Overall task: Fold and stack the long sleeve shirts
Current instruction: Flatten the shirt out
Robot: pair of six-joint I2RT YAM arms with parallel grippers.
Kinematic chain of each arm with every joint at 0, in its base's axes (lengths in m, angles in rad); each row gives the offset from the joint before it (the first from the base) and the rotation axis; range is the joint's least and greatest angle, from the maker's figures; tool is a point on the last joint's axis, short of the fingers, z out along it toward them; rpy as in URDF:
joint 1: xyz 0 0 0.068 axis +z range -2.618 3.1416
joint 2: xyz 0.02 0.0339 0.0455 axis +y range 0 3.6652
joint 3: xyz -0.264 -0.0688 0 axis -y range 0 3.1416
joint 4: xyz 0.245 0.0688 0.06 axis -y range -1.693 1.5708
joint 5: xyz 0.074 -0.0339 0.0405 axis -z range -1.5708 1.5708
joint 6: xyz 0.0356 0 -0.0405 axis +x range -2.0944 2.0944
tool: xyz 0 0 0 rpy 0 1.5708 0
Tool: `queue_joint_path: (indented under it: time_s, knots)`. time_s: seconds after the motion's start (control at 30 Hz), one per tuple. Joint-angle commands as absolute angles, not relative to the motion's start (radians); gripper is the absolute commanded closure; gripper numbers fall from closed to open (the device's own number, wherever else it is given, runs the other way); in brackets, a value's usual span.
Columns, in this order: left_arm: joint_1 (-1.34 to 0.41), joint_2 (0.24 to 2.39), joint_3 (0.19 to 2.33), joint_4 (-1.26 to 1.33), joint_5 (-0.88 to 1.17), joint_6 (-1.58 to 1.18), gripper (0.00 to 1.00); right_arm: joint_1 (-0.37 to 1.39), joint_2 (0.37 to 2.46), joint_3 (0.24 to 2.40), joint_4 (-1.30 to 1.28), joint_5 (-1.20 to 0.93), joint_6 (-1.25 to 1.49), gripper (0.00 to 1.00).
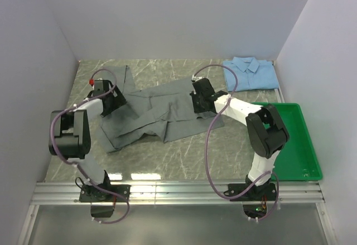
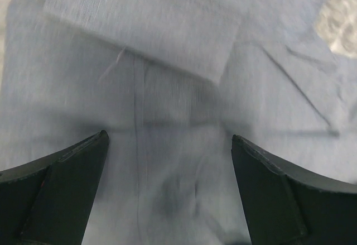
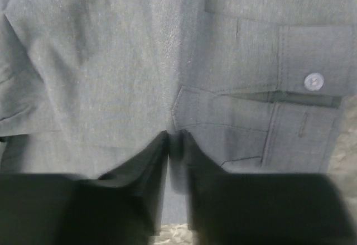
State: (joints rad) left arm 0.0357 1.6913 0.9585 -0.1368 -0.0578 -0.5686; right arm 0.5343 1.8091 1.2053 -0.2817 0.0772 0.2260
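The grey shirt (image 1: pixel 162 110) lies spread mid-frame in the top view; the light blue shirt (image 1: pixel 251 73) sits folded upper right, likely the stack base. The right gripper (image 3: pixel 175 139) pinches narrow on a grey fold beside the buttoned cuff (image 3: pixel 315 81), presumably to carry it over. The left gripper (image 2: pixel 168 138) hangs wide above the cloth, empty.

Left arm (image 1: pixel 70 133) elbow raised, reaching forward, left gripper (image 2: pixel 170 142) pointed down, jaws spread wide, right arm (image 1: pixel 265 128) stretched forward and leftward, right gripper (image 3: pixel 175 144) low, fingers pinching a fold of grey shirt (image 3: pixel 111 61)
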Motion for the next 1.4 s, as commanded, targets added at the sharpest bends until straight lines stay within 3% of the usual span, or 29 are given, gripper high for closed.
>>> queue_joint_path:
  time_s: [0.0,0.03,0.37,0.63,0.73,0.97,1.0,1.03,1.07,1.1,1.17,1.23,1.37]
  knots:
    - [0.034,1.765,1.052,-0.133,-0.089,-0.546,0.02,0.535,1.777,1.221,-0.268,0.080,0.212,0.91]
    - [0.034,1.779,1.081,-0.136,-0.106,-0.542,0.02,0.535,1.758,1.210,-0.268,0.081,0.210,1.00]
    - [0.057,2.020,1.351,-0.192,-0.147,-0.534,0.02,0.583,1.331,0.987,-0.394,0.003,0.210,1.00]
    - [0.104,2.135,1.551,-0.224,-0.135,-0.587,0.02,0.595,1.030,0.819,-0.589,-0.291,0.228,1.00]
    - [0.121,2.151,1.588,-0.213,-0.117,-0.612,0.02,0.621,0.977,0.798,-0.627,-0.425,0.238,1.00]
    - [0.153,2.057,1.554,-0.094,-0.094,-0.612,0.01,0.661,1.048,0.821,-0.853,-0.484,0.183,1.00]
    - [0.161,2.036,1.530,-0.078,-0.092,-0.615,0.01,0.670,1.058,0.819,-0.856,-0.518,0.173,0.96]
    - [0.163,1.992,1.514,-0.048,-0.086,-0.615,0.01,0.679,1.074,0.815,-0.850,-0.559,0.144,0.81]
    - [0.164,1.967,1.497,-0.032,-0.083,-0.614,0.01,0.707,1.083,0.816,-0.844,-0.598,0.129,0.73]
    - [0.164,1.912,1.473,-0.025,-0.080,-0.614,0.01,0.718,1.101,0.831,-0.842,-0.636,0.117,0.56]
    - [0.163,1.850,1.442,-0.023,-0.064,-0.620,0.01,0.730,1.121,0.853,-0.830,-0.631,0.123,0.42]
    - [0.152,1.737,1.379,-0.025,-0.058,-0.620,0.01,0.732,1.143,0.903,-0.816,-0.582,0.138,0.34]
    - [0.106,1.539,1.260,-0.119,-0.063,-0.621,0.01,0.718,1.161,0.986,-0.752,-0.298,0.210,0.31]
